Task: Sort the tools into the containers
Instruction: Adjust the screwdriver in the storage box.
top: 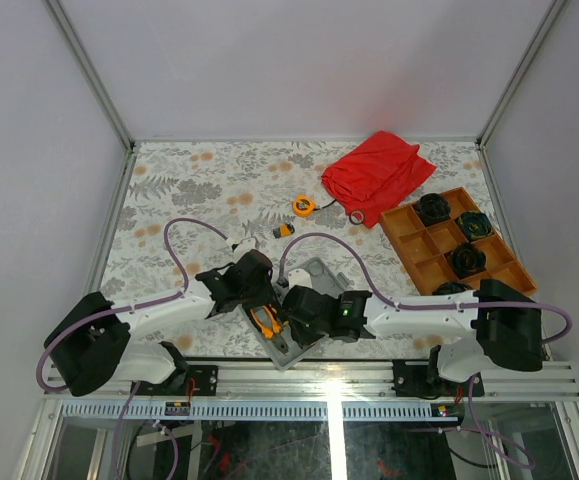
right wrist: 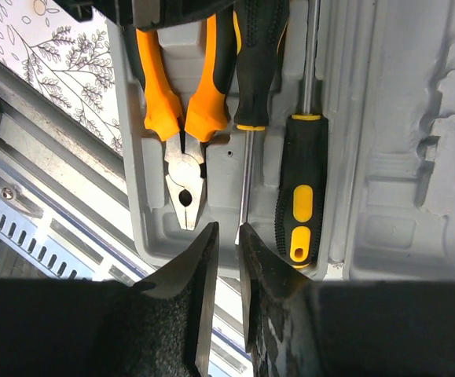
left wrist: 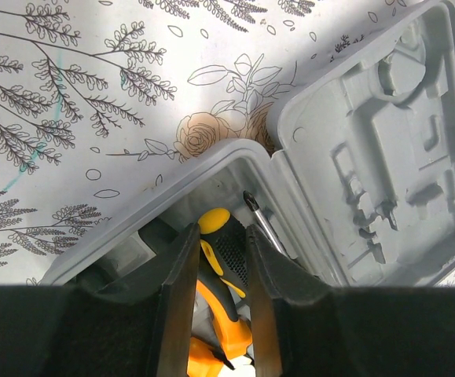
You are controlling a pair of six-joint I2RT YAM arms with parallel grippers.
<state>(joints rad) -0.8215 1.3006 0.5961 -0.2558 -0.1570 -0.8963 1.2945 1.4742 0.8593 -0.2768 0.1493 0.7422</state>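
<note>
Left jaws are clamped on the black-and-yellow handle of a screwdriver (left wrist: 221, 247), their fingers (left wrist: 181, 275) against both of its sides, inside the near half of the open grey case (left wrist: 188, 188). Right jaws stand a thin slit apart with nothing between them, hovering over that half's near rim, just past the nose of the orange-handled pliers (right wrist: 181, 118). The pliers lie beside the gripped screwdriver. A second screwdriver (right wrist: 298, 204) lies alongside it, turned the other way round. The case's other half (left wrist: 384, 149) lies flat, showing its moulded recesses. Out on the floral surface (top: 189, 190), well apart from the case, sit the round orange tape measure (top: 303, 205) and a small orange-black piece (top: 283, 231), near a red cloth (top: 379, 170). To the right is an orange-brown divided tray (top: 414, 265) holding black round parts (top: 432, 208).
</note>
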